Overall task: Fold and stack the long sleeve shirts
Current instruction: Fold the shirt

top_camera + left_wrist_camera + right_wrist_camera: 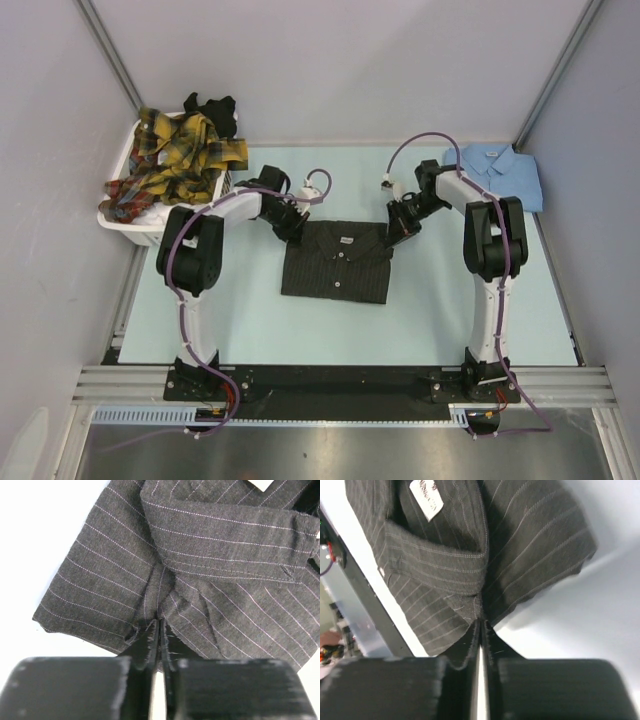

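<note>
Charcoal pinstripe shirt (335, 262) lies folded on the worktop (450, 300), your left hand (296, 235) and right hand (398, 236) each pinching a collar-end corner, so stacking it with the folded blue shirt (497, 170) remains, then the plaid shirts (175, 160) in the basket (125, 218).
</note>
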Controlling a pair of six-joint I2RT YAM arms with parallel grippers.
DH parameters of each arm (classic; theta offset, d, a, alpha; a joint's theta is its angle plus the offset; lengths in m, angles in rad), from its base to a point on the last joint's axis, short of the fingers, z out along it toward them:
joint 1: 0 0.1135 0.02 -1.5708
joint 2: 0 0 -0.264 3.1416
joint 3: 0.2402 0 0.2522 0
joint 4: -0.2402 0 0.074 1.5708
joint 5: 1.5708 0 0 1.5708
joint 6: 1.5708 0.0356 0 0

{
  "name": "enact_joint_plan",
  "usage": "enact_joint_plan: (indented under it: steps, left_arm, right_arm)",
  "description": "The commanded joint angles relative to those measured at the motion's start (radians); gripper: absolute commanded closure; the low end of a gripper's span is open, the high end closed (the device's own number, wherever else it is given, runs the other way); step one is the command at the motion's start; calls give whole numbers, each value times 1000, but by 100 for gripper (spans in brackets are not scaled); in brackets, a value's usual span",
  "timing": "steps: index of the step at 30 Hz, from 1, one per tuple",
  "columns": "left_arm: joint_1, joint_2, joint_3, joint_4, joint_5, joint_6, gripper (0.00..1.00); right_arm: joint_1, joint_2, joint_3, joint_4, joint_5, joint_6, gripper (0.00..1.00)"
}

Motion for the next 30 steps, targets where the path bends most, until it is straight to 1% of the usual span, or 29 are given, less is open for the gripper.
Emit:
enact_joint_plan:
  steps: [1,6,9,12,17,21,23,24,25,26,27,28,29,30]
  left_arm:
    - [15,-24,-1,-15,25,9,100]
    - [46,-59,-10,-20,58,-17,100]
    - [70,-89,-35,20,58,-38,100]
    - [82,-104,-42,43,43,-49,100]
    - [82,-50,-41,62,-17,-80,100]
    - [93,-30,-55,97,-57,-132,100]
    - [108,-58,-74,138,-38,-169,100]
    - [113,-76,-105,157,-34,-179,100]
    - [116,-92,-120,183,-32,-186,100]
    - [116,-116,-130,186,-29,-184,99]
    - [116,-128,-139,184,-23,-186,95]
    - [122,-147,-144,189,-5,-190,88]
    - [124,-205,-150,198,14,-193,71]
    - [121,-239,-171,215,24,-192,65]
  right_arm:
    - [29,25,101,8,37,-14,100]
    - [48,63,227,12,52,18,100]
    - [49,68,272,9,66,26,100]
    - [45,80,286,12,99,7,100]
    - [43,137,321,46,124,18,100]
    - [46,180,353,92,133,79,100]
    - [42,188,364,106,129,104,100]
    - [37,185,364,109,123,121,98]
    - [34,175,361,112,112,130,90]
    - [33,154,355,110,101,136,86]
    - [28,139,352,112,89,162,82]
    - [16,123,347,104,58,178,73]
    - [8,81,329,106,37,196,68]
    - [-6,56,309,107,11,225,67]
